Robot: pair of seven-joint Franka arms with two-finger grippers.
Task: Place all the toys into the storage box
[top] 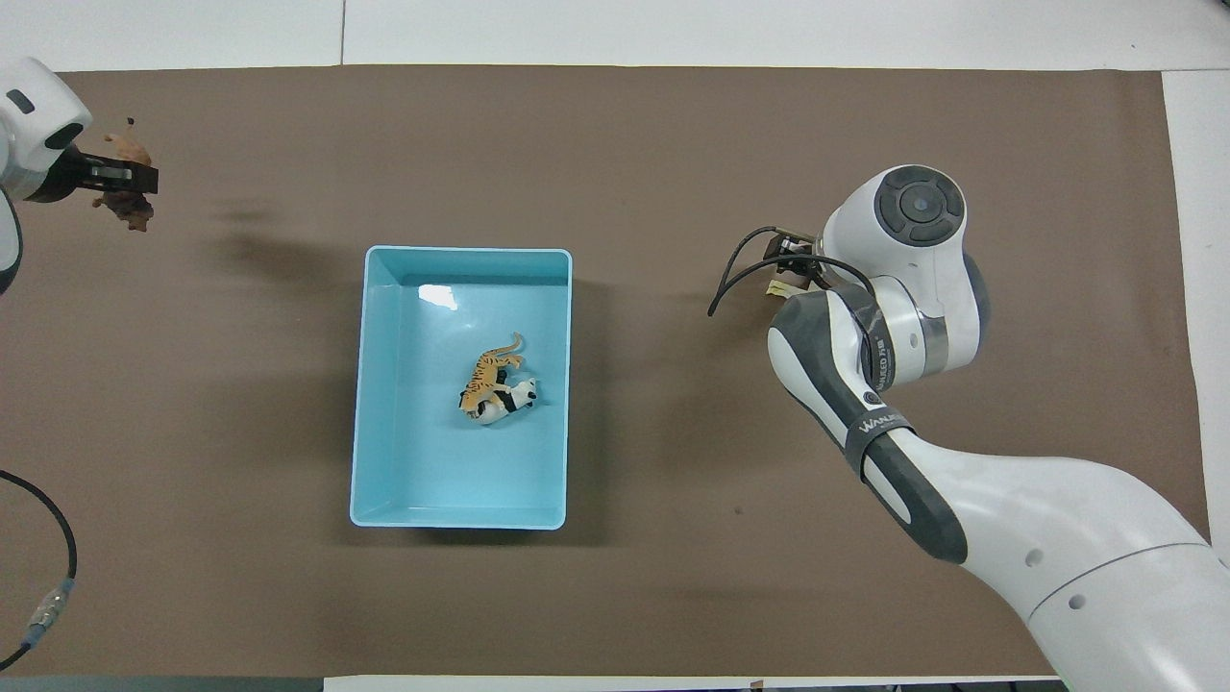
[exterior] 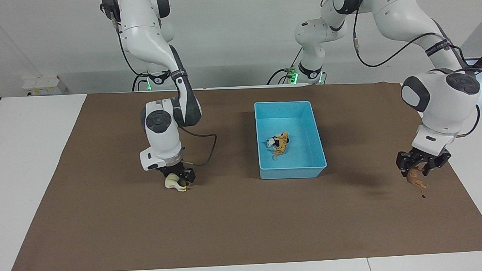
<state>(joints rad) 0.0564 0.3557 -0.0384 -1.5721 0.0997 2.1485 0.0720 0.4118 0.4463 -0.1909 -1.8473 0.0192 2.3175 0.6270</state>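
Two toys, the orange tiger (exterior: 280, 147) and the black-and-white panda (exterior: 271, 142), are seen lying together on the floor of the light-blue storage box (exterior: 291, 172), which is set on the brown mat (exterior: 236, 224) just right of centre in the facing view. At the right edge of that view the brown lion (exterior: 416, 179) is held clear of the mat, clamped between the fingers of the left gripper (exterior: 421, 165); in the overhead view the lion (top: 123, 178) and the left gripper (top: 120, 176) are found at the upper left of the frame. Left of centre in the facing view the right gripper (exterior: 179, 178) is lowered to the mat, its fingers spread apart around the cream-white horse (exterior: 173, 182), which is seen resting on the mat. In the overhead view the horse is almost wholly hidden by the right arm at the right of the frame. White desk (exterior: 29, 159) is visible around the mat.
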